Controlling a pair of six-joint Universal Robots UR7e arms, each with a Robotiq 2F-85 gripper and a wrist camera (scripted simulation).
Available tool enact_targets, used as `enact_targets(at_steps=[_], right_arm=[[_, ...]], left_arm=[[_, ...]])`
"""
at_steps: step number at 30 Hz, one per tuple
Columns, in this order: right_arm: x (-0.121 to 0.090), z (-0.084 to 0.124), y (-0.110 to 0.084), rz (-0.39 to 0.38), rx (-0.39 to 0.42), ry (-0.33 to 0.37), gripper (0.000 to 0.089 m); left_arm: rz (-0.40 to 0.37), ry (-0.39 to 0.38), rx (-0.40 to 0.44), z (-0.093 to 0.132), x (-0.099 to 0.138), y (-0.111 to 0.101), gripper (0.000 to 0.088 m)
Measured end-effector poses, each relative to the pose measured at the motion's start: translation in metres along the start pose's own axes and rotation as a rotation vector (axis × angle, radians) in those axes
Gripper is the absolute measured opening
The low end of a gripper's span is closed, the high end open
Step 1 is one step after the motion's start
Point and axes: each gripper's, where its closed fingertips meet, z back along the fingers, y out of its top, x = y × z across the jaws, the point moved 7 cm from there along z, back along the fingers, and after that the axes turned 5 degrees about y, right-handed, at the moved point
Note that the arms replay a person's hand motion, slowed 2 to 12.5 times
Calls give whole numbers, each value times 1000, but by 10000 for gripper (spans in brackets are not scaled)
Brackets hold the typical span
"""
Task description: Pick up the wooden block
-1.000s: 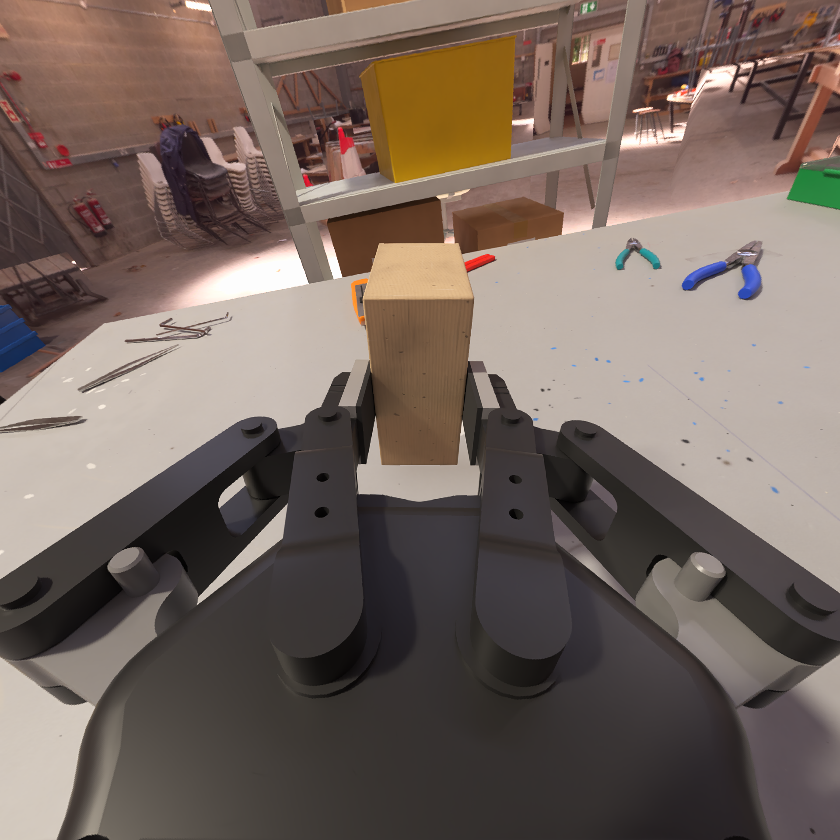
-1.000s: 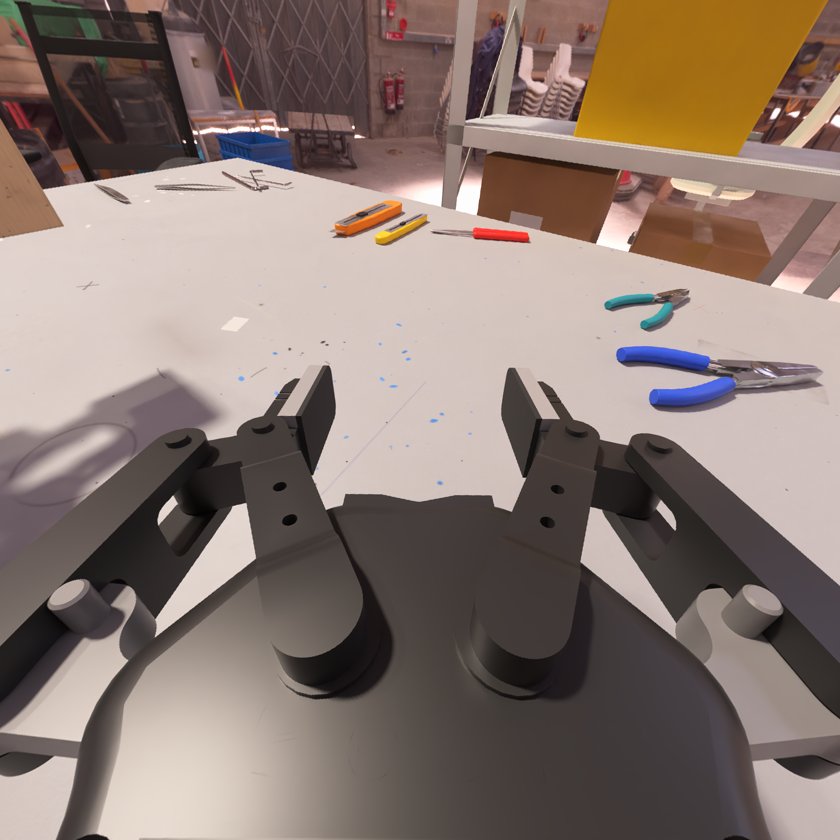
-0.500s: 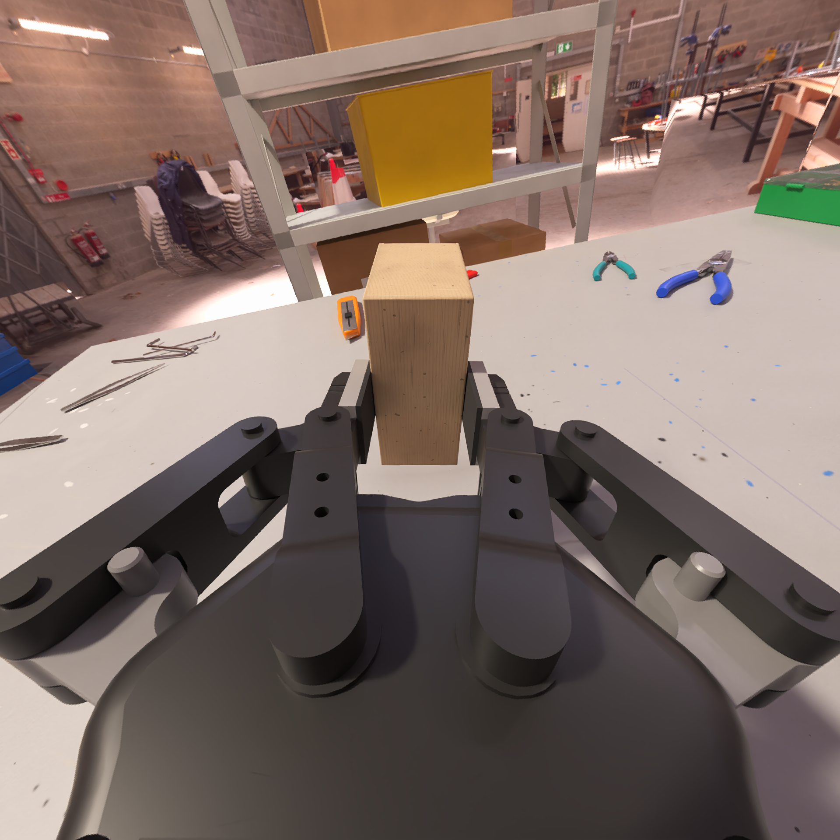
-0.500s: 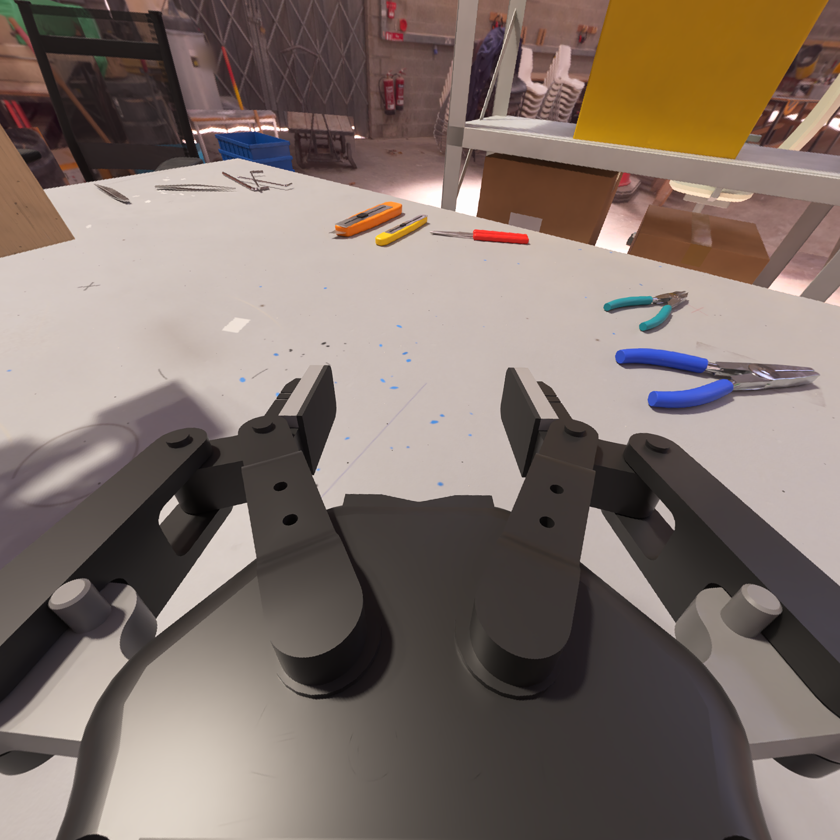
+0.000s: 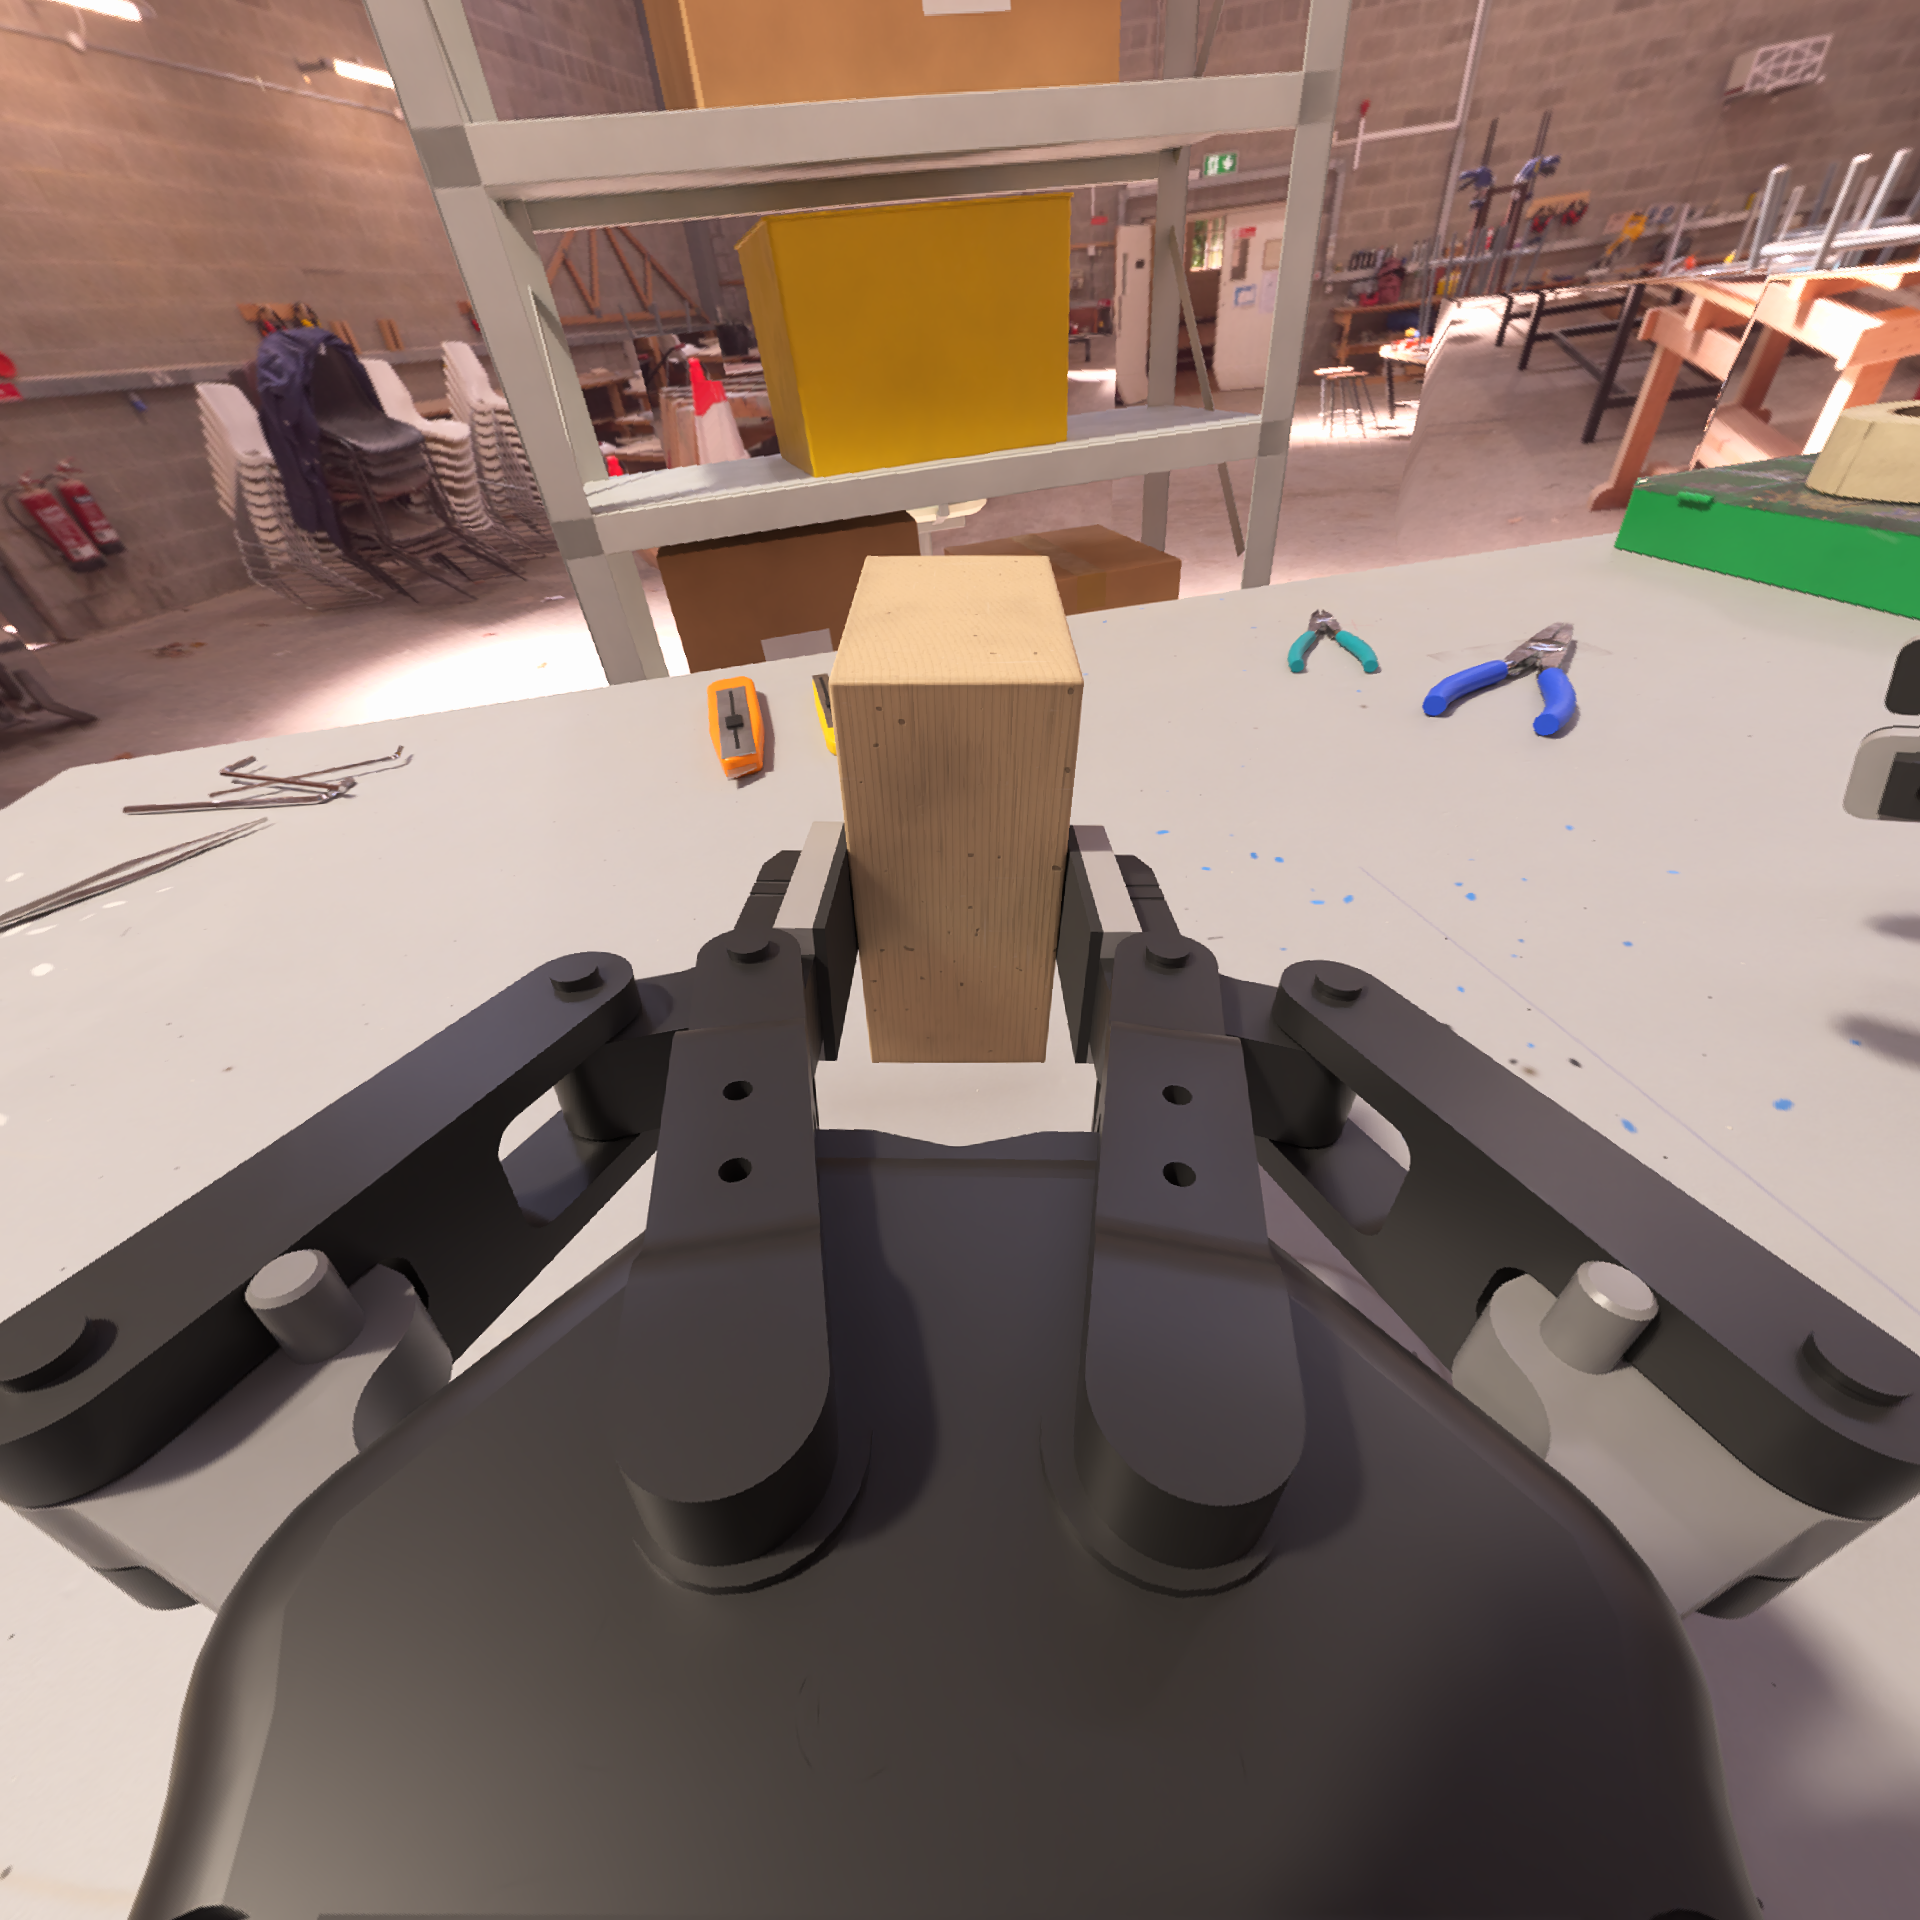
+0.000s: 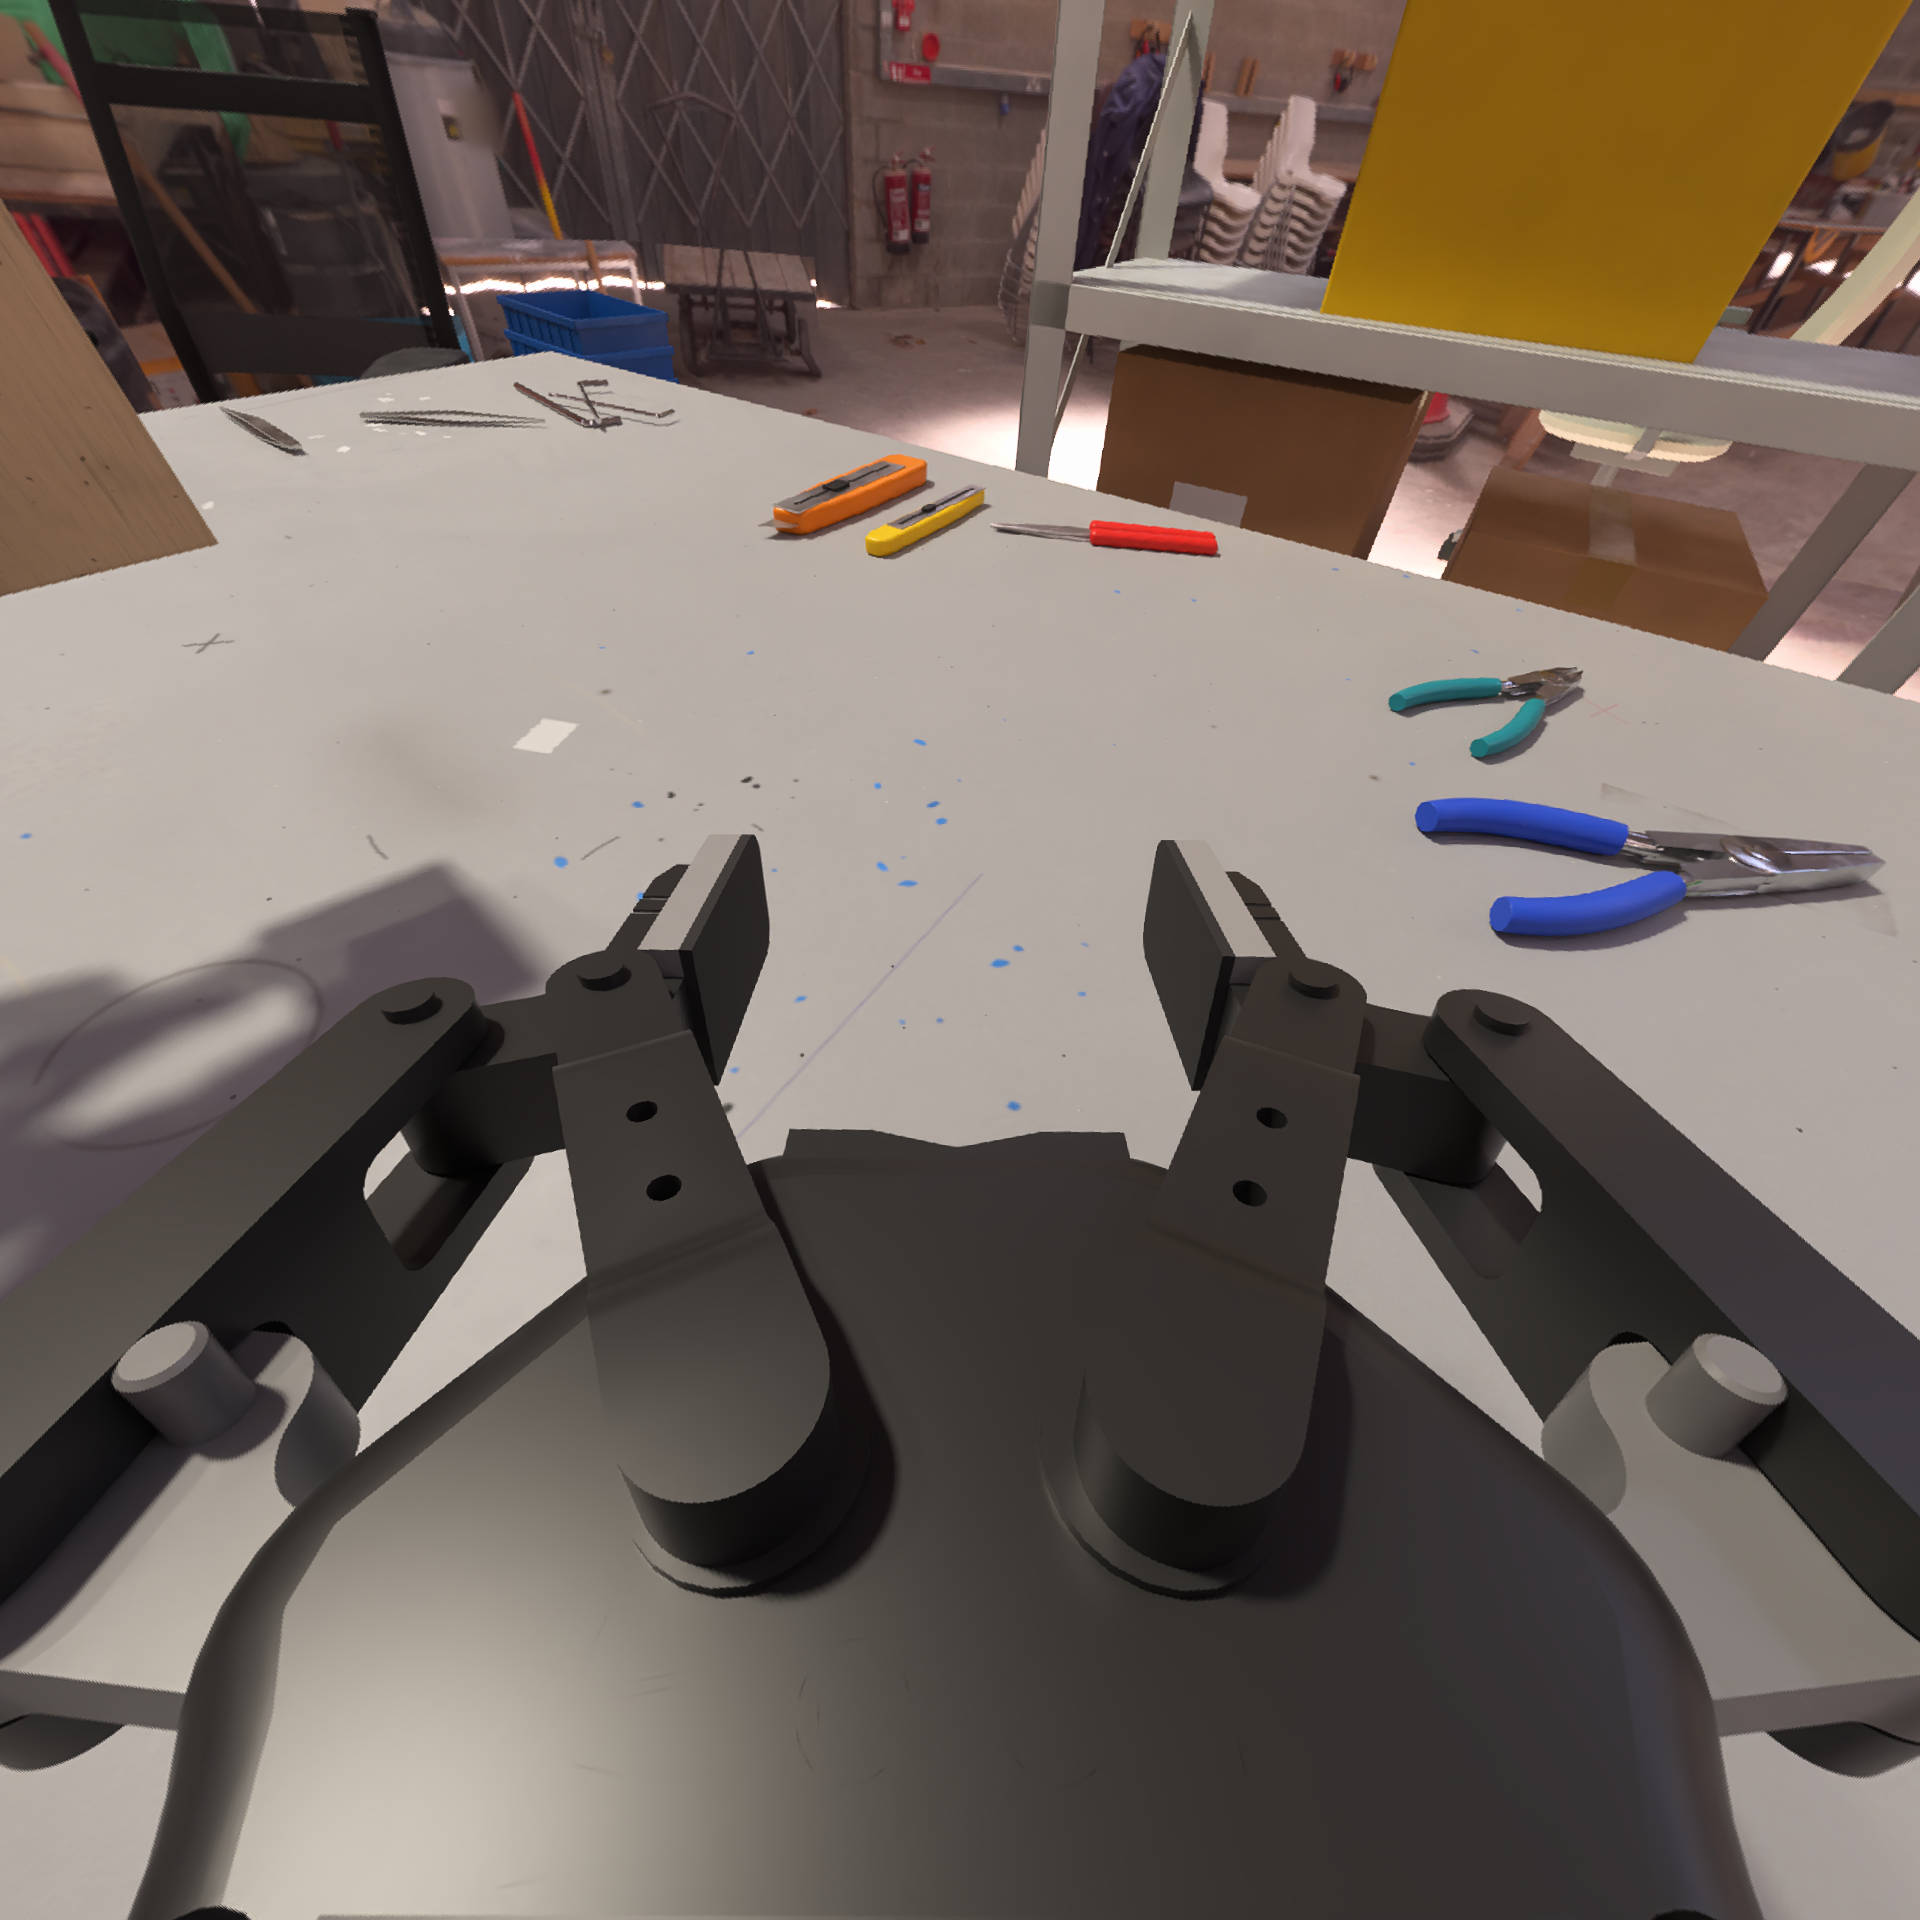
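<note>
- Wooden block [image 5: 956, 821] sits upright between the pads of the left hand [image 5: 956, 935], both pads pressed flat against its lower sides; the hand is closed on it.
- Change noted: over the last second the counter [image 5: 1351, 1039] and its tools have dropped lower in the left wrist view, while the block keeps its place in the grip. Judgement: the lift is under way and the block is clear of the counter.
- Right hand [image 6: 956, 956] hangs over the bare counter with fingers spread wide, holding nothing, its view unchanged.
- Surroundings, left wrist view: orange knife [image 5: 736, 727] at 11 o'clock of the block; teal pliers [image 5: 1333, 644] and blue pliers [image 5: 1507, 681] at 2 o'clock; metal rods [image 5: 281, 784] at 9 o'clock; green box [image 5: 1766, 530] far right.
- Obstruction: shelving [image 5: 883, 135] with a yellow bin [image 5: 914, 332] stands beyond the counter edge at 12 o'clock, well apart.
</note>
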Motion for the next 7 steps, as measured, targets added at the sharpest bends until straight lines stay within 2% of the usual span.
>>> enact_targets(at_steps=[7], right_arm=[[-1,0,0,-1,-4,5,647]], left_arm=[[2,-37,13,-9,-1,-2,340]])
